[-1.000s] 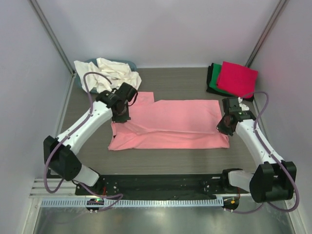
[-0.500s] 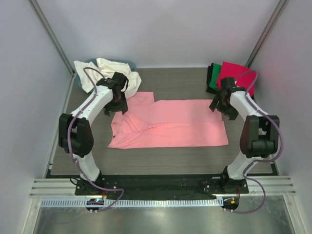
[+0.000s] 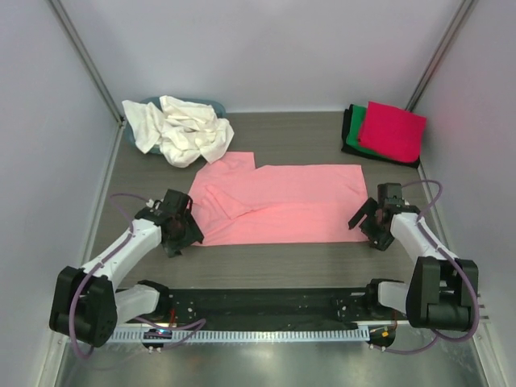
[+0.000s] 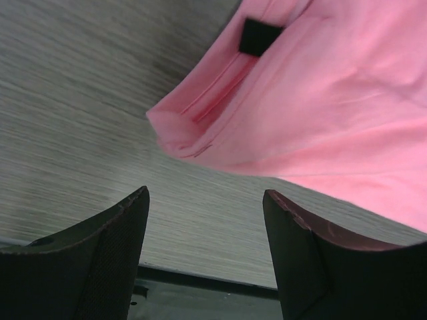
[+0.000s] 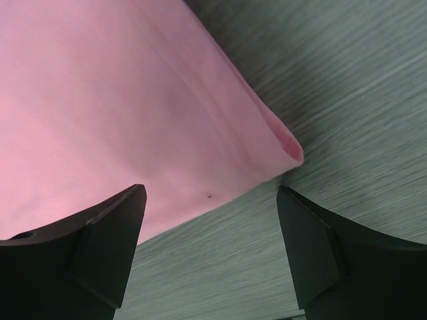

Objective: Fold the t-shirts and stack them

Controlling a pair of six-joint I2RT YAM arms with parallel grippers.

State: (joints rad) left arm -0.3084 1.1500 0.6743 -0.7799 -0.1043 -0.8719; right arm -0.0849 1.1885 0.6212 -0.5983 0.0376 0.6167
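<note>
A teal-blue tub (image 3: 214, 105) sits at the far left corner of the tabletop (image 3: 298, 133); a rumpled heap of cream white t-shirts (image 3: 181, 129) fills it and spills over its near side, so only slivers of its rim show.

At the far right corner stands a neat pile of folded squares: a magenta red t-shirt (image 3: 393, 129) on top, a green t-shirt (image 3: 354, 129) showing at its left edge, and a black t-shirt (image 3: 346, 137) peeping out underneath.

The salmon pink t-shirt (image 3: 278, 205) lies flat in the middle of the grey, wood-grained tabletop; it is soft, matte cotton, laid in a rough rectangle with a sleeve jutting at its far left and a slanting crease across its left part.

The left pincer (image 3: 187, 230) is low at the shirt's near left corner, its jaws apart and holding nothing; from the left wrist the dark fingers (image 4: 107, 260) frame a rounded, doubled hem of the pink cloth (image 4: 333, 100), which bears a small black tag (image 4: 260, 37).

The right pincer (image 3: 369, 219) is just beside the near right corner, also spread wide and empty; from the right wrist the corner of the pink cloth (image 5: 100, 100) ends in a folded lip lying on the boards.
</note>
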